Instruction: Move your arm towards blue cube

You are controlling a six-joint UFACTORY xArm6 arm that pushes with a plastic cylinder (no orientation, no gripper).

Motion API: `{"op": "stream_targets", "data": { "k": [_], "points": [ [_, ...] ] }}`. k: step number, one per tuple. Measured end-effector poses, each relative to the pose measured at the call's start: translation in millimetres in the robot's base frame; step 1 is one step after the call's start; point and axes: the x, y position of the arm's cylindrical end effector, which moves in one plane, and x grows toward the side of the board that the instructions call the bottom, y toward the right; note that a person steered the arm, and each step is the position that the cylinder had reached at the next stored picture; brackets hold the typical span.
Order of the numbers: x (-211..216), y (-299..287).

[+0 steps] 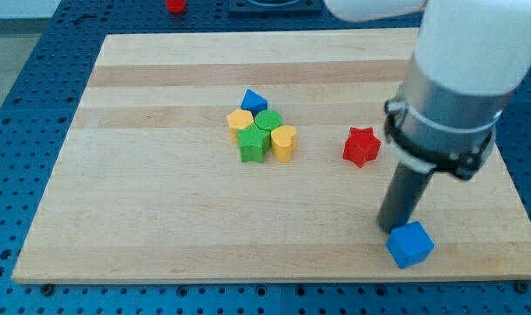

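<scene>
Because the pale wooden counter point(160, 219) carries everything at one level, a block only goes where something slides it, and that explains how the pieces lie. Taking the blue cube point(410, 244) as the landmark, it sits alone near the counter's bottom edge on the view's right, well apart from every other block. My arm's white and grey body fills the view above it, and the straight dark rod comes down so that my tip point(394, 227) rests just at the cube's upper-left corner, touching or nearly so; I judge the approach all but complete. No pincer exists on this rig, so there is no opening or hold to tell: the rod can only shove. Up and to the left of the cube stands a red star-shaped block point(361, 146), by itself. Farther left still, a tight cluster huddles together: a blue triangular block point(254, 100), two yellow blocks point(240, 121) point(283, 142) and two green blocks point(268, 120) point(252, 145), all touching.
</scene>
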Motion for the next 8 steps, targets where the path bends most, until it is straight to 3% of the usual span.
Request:
{"op": "stream_targets", "data": {
  "k": [1,2,3,8],
  "points": [
    [-3,-90],
    [16,-118],
    [43,-112],
    [44,-41]
  ]
}}
